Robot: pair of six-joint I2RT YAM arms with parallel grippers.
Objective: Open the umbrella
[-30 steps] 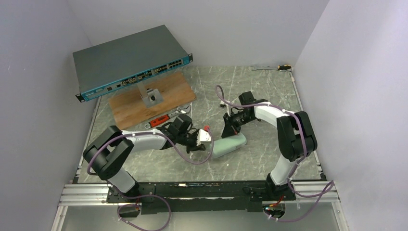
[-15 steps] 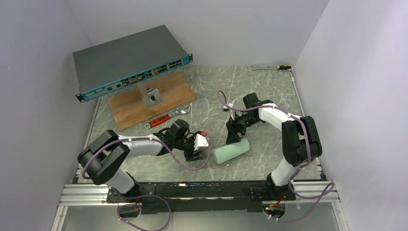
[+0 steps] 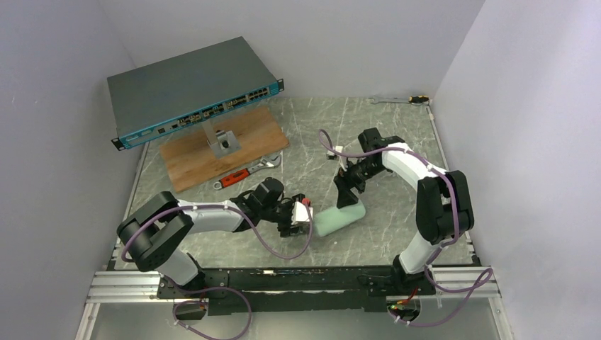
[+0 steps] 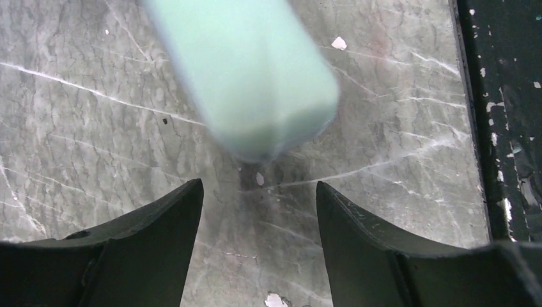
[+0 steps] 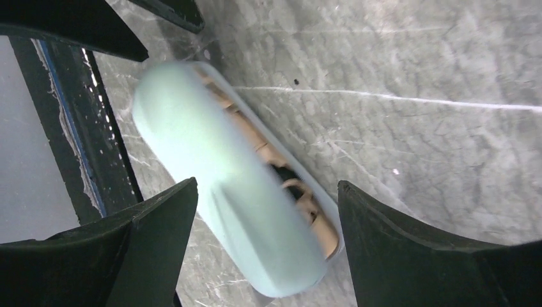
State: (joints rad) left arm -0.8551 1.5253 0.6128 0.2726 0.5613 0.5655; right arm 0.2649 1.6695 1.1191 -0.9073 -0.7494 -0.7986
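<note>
A pale mint case lies on the grey marble table, blurred in both wrist views. Through its long side opening, the tan fabric of the folded umbrella (image 5: 321, 231) shows inside; the handle and shaft are hidden. My left gripper (image 3: 305, 216) sits low just left of the case's near end (image 4: 249, 70), jaws open and empty (image 4: 257, 185). My right gripper (image 3: 347, 193) hovers over the case's far end, jaws open (image 5: 267, 184) and spread to either side of the case (image 5: 211, 166) without touching it.
A network switch (image 3: 195, 88) rests on a metal bracket (image 3: 221, 139) over a wooden board (image 3: 255, 134) at the back left. A red-handled wrench (image 3: 244, 173) lies beside the board. A spanner (image 3: 388, 100) lies at the back right. The black front rail (image 4: 505, 128) runs close by.
Both grippers have gone from shut to open. The case has shifted slightly on the table. The left gripper has stayed by its near end.
</note>
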